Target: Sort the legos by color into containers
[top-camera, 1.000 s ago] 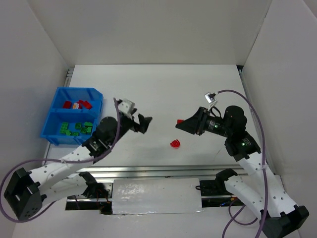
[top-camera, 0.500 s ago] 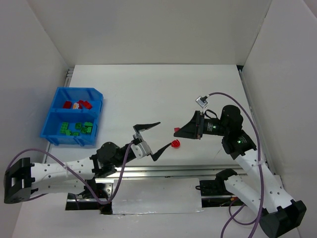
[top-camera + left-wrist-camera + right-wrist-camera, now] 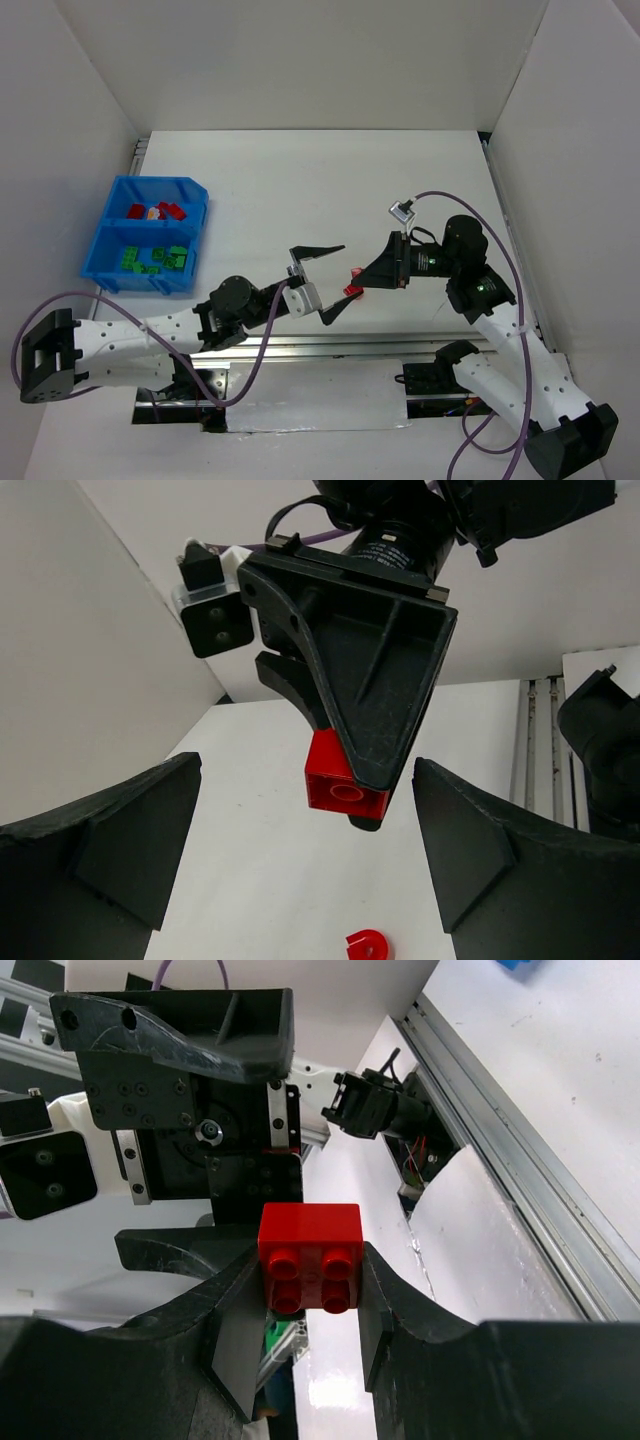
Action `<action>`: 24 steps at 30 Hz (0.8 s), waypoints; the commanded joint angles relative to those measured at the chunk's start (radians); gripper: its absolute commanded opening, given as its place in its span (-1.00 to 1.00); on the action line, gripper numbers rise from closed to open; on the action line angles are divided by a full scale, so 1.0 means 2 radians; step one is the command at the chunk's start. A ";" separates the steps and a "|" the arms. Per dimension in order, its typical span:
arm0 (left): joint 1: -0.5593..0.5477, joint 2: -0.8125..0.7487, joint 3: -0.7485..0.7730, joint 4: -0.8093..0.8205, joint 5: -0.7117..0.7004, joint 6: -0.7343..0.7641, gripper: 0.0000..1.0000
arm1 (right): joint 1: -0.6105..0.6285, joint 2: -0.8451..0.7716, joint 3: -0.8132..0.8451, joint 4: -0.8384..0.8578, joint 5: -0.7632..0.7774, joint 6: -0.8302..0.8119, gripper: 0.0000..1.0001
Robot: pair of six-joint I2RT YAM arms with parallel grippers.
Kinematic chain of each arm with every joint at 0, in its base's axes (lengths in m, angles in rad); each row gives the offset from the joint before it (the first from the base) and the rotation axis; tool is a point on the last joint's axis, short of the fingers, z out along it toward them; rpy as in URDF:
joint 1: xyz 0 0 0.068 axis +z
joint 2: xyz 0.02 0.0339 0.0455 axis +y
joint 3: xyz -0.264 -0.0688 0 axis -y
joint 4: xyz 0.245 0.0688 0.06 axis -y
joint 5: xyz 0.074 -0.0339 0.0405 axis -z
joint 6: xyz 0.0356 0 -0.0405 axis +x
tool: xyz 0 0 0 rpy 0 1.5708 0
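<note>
My right gripper (image 3: 360, 282) pinches a small red plastic 4-stud brick (image 3: 310, 1257); my left gripper (image 3: 305, 850) gapes empty, facing it.

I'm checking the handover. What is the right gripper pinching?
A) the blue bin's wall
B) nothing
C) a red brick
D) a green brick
C: in the right wrist view the right gripper is shut on a red brick, studs facing the camera.
</note>
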 commanded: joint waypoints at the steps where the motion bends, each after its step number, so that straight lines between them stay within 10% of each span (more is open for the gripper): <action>1: -0.003 0.008 0.026 0.003 0.034 -0.003 0.99 | 0.004 -0.009 0.007 0.020 -0.014 -0.009 -1.00; 14: -0.004 0.045 0.082 -0.049 0.033 -0.023 0.57 | 0.004 -0.003 0.011 0.027 -0.020 -0.004 -1.00; 20: -0.004 0.045 0.078 -0.044 0.036 -0.032 -0.03 | 0.004 -0.001 0.017 0.013 -0.015 -0.015 -1.00; 24: -0.004 0.041 0.080 -0.054 0.033 -0.032 -0.84 | 0.004 0.001 0.011 0.032 -0.021 -0.003 -1.00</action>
